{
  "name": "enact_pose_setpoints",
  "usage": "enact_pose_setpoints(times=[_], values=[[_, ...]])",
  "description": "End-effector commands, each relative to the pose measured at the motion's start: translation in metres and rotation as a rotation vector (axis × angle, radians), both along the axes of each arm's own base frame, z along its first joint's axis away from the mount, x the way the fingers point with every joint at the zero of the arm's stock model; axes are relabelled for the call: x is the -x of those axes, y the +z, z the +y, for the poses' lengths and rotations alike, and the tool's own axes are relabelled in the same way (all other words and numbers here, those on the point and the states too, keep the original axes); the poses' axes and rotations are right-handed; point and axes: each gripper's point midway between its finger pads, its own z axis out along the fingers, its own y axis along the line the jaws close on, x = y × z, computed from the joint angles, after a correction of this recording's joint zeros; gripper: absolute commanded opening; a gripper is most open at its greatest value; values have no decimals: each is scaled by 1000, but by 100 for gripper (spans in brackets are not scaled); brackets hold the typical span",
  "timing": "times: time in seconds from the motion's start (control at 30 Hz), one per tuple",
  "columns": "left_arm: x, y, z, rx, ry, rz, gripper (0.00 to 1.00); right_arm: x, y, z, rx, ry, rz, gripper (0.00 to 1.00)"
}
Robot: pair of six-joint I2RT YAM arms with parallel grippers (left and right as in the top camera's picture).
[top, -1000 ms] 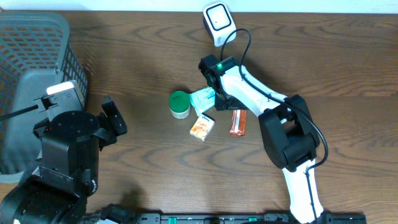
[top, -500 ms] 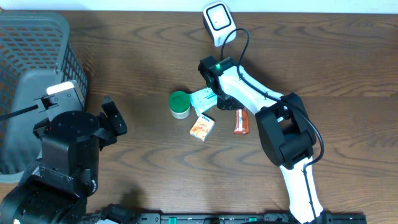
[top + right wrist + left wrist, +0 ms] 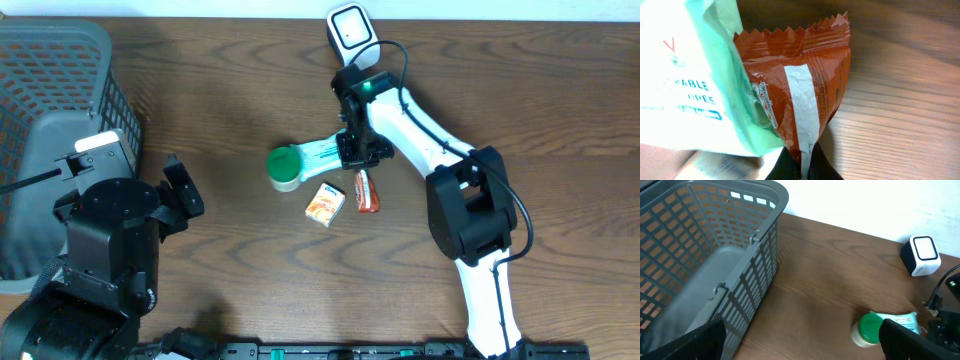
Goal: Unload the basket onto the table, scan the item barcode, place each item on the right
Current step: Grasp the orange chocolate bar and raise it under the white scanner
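Observation:
My right gripper (image 3: 362, 168) is shut on the end of a red-brown snack packet (image 3: 367, 191). In the right wrist view the packet (image 3: 807, 85) stands up from between the black fingertips (image 3: 827, 170), its white seam facing the camera. No barcode shows on it. A pale green wipes pack (image 3: 687, 85) presses against its left side. The white scanner (image 3: 349, 30) sits at the table's far edge, behind the right arm, and also shows in the left wrist view (image 3: 922, 255). My left gripper (image 3: 800, 345) hangs open over bare table by the basket, holding nothing.
A green-lidded jar (image 3: 285, 168) touches the wipes pack (image 3: 322, 152). A small orange box (image 3: 325, 203) lies just in front of them. A large grey basket (image 3: 755, 240) fills the left side, with the left arm (image 3: 110, 240) beside it.
The right gripper shut on the snack packet and drew it left and toward the scanner. The wipes pack and jar were nudged slightly left. The left arm stayed still.

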Motion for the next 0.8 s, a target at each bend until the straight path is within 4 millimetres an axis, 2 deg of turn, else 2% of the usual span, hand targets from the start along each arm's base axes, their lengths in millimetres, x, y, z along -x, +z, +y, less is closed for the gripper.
enact_pose_setpoints(times=[0.0,0.1,0.27,0.47,0.57,0.77], values=[[0,0,5,-13,24,-2,98,0,47,25,-236,120,-26,1],[0,0,5,-13,24,-2,98,-1,65,18,-263,133,-48,1],[0,0,5,-13,24,-2,98,0,97,25,-417,212,-86,1],[0,0,5,-13,24,-2,98,-15,105,14,-456,253,-154,1],[0,0,5,-13,24,-2,98,-28,117,22,-559,302,-226,1],[0,0,5,-13,24,-2,98,-71,149,38,-717,391,-464,1]])
